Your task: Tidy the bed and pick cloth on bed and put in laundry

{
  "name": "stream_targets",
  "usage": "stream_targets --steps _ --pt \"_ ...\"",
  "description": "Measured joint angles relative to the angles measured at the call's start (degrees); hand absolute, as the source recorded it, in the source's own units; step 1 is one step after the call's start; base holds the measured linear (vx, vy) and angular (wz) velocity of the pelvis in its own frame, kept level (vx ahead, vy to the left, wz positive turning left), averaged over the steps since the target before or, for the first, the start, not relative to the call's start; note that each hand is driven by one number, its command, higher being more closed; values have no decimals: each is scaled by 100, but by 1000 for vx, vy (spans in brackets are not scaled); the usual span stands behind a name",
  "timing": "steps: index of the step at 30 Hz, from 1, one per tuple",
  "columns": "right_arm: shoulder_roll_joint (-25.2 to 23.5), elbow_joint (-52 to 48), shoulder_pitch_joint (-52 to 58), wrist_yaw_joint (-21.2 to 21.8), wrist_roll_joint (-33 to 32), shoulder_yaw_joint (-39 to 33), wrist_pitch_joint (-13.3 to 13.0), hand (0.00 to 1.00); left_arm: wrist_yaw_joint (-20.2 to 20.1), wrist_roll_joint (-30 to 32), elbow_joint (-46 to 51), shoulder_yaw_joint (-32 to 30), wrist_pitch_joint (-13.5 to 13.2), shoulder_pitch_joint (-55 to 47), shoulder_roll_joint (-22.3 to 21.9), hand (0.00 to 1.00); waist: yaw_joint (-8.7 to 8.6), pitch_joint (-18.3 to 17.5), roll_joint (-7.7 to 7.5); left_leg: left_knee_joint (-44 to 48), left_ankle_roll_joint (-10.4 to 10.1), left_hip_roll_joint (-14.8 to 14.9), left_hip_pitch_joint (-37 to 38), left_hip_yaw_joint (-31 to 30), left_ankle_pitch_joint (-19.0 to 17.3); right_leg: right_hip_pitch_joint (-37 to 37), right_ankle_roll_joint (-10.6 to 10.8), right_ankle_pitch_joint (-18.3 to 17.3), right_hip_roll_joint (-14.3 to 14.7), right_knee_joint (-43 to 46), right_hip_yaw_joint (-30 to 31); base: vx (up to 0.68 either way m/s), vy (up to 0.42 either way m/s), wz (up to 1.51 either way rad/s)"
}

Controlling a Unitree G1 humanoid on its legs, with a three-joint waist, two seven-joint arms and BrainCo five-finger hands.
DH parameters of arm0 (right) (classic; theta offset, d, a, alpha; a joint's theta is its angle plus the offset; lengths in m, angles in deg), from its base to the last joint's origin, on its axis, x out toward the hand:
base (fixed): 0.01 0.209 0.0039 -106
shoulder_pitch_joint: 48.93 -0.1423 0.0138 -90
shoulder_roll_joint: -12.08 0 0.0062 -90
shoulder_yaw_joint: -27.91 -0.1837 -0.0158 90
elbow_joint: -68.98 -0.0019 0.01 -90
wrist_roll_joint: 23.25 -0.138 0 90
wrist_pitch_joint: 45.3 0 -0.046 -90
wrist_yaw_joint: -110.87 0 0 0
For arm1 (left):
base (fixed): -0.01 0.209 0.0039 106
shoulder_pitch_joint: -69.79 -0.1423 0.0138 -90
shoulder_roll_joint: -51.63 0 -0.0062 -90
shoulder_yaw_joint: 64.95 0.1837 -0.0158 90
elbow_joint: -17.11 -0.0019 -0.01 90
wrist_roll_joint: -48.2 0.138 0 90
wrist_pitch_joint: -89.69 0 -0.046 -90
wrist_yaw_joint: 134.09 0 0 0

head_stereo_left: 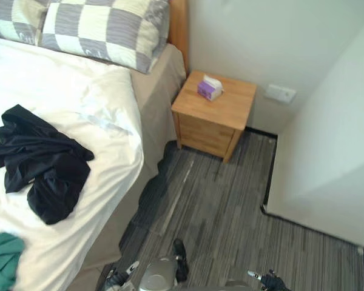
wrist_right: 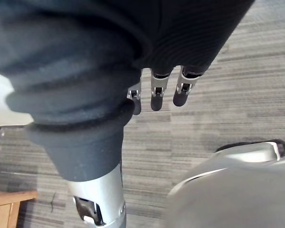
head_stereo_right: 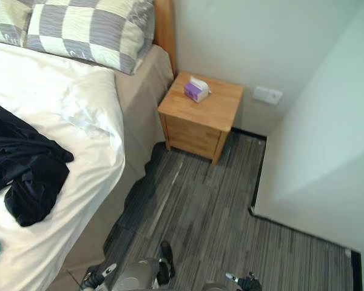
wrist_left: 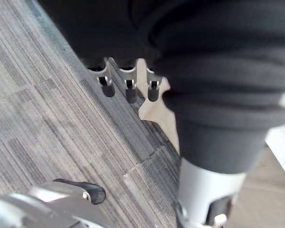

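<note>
A crumpled black cloth (head_stereo_left: pixel 39 160) lies on the white sheet of the bed (head_stereo_left: pixel 103 121), toward its near side. A teal cloth (head_stereo_left: pixel 1 257) lies at the bed's near corner, partly cut off. My left hand (wrist_left: pixel 128 88) hangs low beside the bed over the carpet, its fingers straight and holding nothing. My right hand (wrist_right: pixel 156 95) also hangs over the carpet, open and empty. Both hands are well apart from the cloths; in the left eye view they sit at the bottom edge, left hand (head_stereo_left: pixel 116 280) and right hand (head_stereo_left: pixel 268 281).
Two checkered pillows (head_stereo_left: pixel 103 30) rest at the head of the bed. A wooden nightstand (head_stereo_left: pixel 213 115) with a purple tissue box (head_stereo_left: pixel 209 88) stands against the wall. Grey striped carpet (head_stereo_left: pixel 230 206) lies between bed and white wall (head_stereo_left: pixel 327 157).
</note>
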Motion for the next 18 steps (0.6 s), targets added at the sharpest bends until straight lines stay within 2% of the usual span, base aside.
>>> stream_targets --steps 2,4,6,7,8,9,10,11,12,13,14,15,16,17,18 --pt "1 -25 9 0 8 2 -6 0 4 30 -44 159 74 -17 87 0 -89 26 16 -18 3 -65 497 -420 -182 -536 -27 -32 -89 1248 -7 532 27 129" --pt "-1 -102 -16 -1 15 16 -13 0 9 41 -29 248 73 -26 118 0 -137 36 31 -226 -20 -70 968 -749 -210 -910 -184 -199 -192 1279 -215 511 -40 119" --pt "10 -130 -39 -8 10 -7 -31 0 17 95 98 537 60 -21 170 0 -132 41 41 -433 -110 -30 1410 -1360 -262 -1267 -551 -562 -128 132 -137 469 -138 130" --pt "10 -128 -50 -8 10 -9 -31 0 17 95 146 589 59 -19 172 0 -137 43 50 -430 -169 -10 1442 -1518 -298 -1276 -583 -578 -86 -344 9 478 -287 156" --pt "7 -144 -36 -11 1 -51 -29 0 15 93 248 685 24 20 144 0 -143 25 85 -382 -298 33 1408 -1918 -422 -1243 -694 -525 26 -1532 452 441 -368 179" --pt "6 -233 20 -11 -24 -56 -20 0 12 91 263 725 -33 127 100 0 -140 -14 143 -139 -300 81 1238 -2302 -744 -1338 -791 -466 107 -2201 968 437 -406 179" --pt "-10 -239 29 -15 -33 -59 -10 0 15 90 261 721 -52 174 75 0 -104 -21 101 94 -355 49 1141 -2481 -878 -1403 -847 -431 114 -2405 1318 296 -337 152" --pt "-5 -284 68 -14 -49 -48 -9 0 17 81 295 706 -66 177 23 0 -104 -39 128 460 -454 84 979 -2771 -1136 -1470 -951 -363 149 -2562 1737 298 -393 145" --pt "-5 -358 157 -12 -90 -29 -14 0 16 78 314 698 -84 167 -28 0 -122 -99 182 945 -625 157 784 -3145 -1487 -1439 -951 -337 158 -2677 2067 340 -529 176" --pt "-61 -361 218 -19 -101 85 -7 0 9 90 407 685 -84 74 -28 0 -113 -211 104 1368 -848 223 602 -3421 -1857 -1336 -1121 -213 86 -2822 2278 340 -564 151" --pt "-62 -358 225 -26 -111 99 -9 0 5 92 419 640 -91 73 -37 0 -110 -226 53 1507 -926 288 589 -3482 -1977 -1324 -648 -130 69 -2744 2163 287 -600 139" --pt "98 -417 218 -23 -117 138 1 0 4 87 407 517 -51 78 -226 0 -145 -235 339 1719 -1060 651 537 -3551 -2047 -1300 -793 -407 330 -2261 1730 242 -569 128" --pt "105 -569 300 -30 -77 195 -5 0 -4 105 433 362 -90 86 -417 0 -131 -264 353 1562 -1219 870 561 -3442 -1805 -1306 -882 -659 360 -1935 1371 198 -536 122" --pt "128 -589 313 -21 -48 235 -5 0 -4 109 431 327 -96 84 -443 0 -131 -287 378 1472 -1253 938 582 -3404 -1696 -1302 -940 -728 365 -1855 1268 165 -494 115" --pt "225 -600 305 -4 39 342 -2 0 -3 112 407 274 -79 67 -556 0 -132 -384 481 1139 -1380 1148 596 -3255 -1356 -1289 -1093 -831 411 -1745 987 132 -485 103"
